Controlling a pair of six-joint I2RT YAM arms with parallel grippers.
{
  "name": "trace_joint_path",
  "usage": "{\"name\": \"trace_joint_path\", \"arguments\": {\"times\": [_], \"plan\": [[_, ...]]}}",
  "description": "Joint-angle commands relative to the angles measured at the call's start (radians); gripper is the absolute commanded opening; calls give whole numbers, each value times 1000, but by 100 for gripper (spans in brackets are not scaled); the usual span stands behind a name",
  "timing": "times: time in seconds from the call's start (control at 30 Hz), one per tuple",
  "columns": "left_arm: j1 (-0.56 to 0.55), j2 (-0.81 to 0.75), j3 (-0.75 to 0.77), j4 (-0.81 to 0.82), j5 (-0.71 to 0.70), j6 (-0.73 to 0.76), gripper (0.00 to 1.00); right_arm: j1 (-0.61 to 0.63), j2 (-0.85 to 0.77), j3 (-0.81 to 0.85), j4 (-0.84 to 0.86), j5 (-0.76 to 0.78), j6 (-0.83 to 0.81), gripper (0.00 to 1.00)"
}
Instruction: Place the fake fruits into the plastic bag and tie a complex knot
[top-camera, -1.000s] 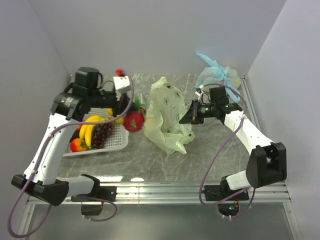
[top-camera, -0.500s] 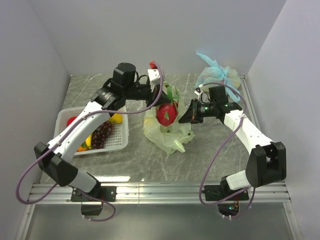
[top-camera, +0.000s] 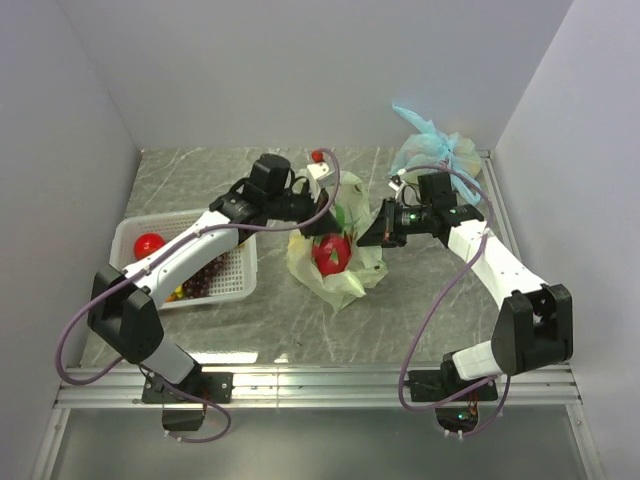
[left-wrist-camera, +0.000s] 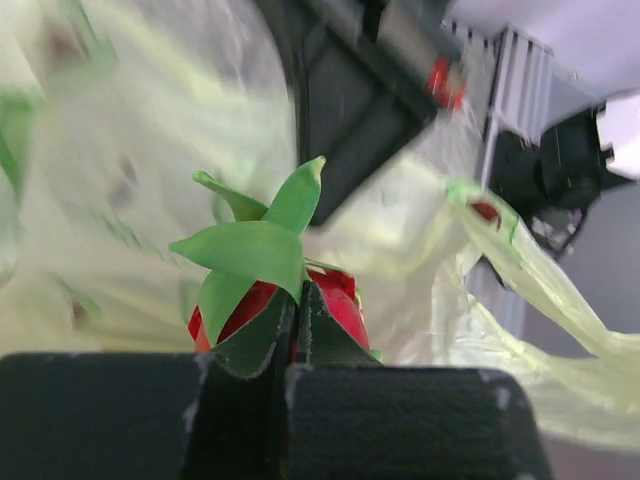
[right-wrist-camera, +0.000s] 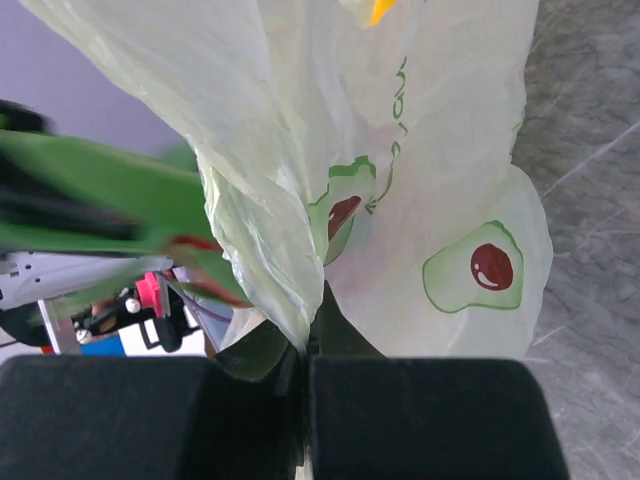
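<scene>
The right jaws, closed on the rim of the plastic bag (top-camera: 352, 286), hold its mouth open so the left jaws, clamped on the leaves of the dragon fruit (top-camera: 331, 254), can drop it inside.

Left arm (top-camera: 180, 250) and right arm (top-camera: 492, 262): white link shells, black joint housings (top-camera: 535, 335). Purple cable (top-camera: 425, 325) runs loosely along each arm, base to wrist. White block (top-camera: 321, 170) with red knob at left wrist. Small green light (top-camera: 408, 213) on right wrist. Fingers (left-wrist-camera: 140, 415) matte black, blocky.
</scene>
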Motion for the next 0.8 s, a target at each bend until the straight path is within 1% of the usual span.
{"name": "trace_joint_path", "arguments": {"times": [0.0, 0.13, 0.27, 0.37, 0.4, 0.43, 0.47, 0.5, 0.53, 0.57, 0.6, 0.73, 0.77], "plan": [[-4, -117, -73, 21, 38, -82, 0, 7, -41, 24, 4, 4, -15, 0], [-4, -114, -111, 70, 63, -176, 0, 11, -46, 12, 21, -8, 4, 0], [-6, -22, -63, 74, 75, -255, 0, 27, -55, 9, 9, -5, -7, 0], [-4, 26, -39, 71, 34, -253, 1, 36, -66, 1, -3, 1, -19, 0], [-6, 40, -7, 24, 8, -242, 14, 34, -71, -2, -6, 4, -22, 0], [2, 52, 10, -4, -32, -228, 24, 34, -74, -2, -14, 9, -33, 0], [9, 60, 24, -30, -39, -207, 35, 34, -75, -2, -17, 18, -38, 0], [17, 57, 36, -57, -42, -200, 56, 34, -78, -2, -18, 19, -41, 0], [34, 48, 35, -65, -63, -196, 64, 36, -81, -2, -23, 21, -45, 0], [42, 19, 32, -70, -66, -172, 69, 36, -84, 1, -25, 22, -49, 0], [49, 6, 35, -108, -68, -150, 73, 40, -83, 2, -28, 27, -50, 0], [56, -69, 32, -198, -163, -61, 72, 65, -86, 15, -34, 39, -76, 0], [57, -106, 17, -214, -240, -40, 70, 70, -89, 19, -34, 39, -79, 0]]}}
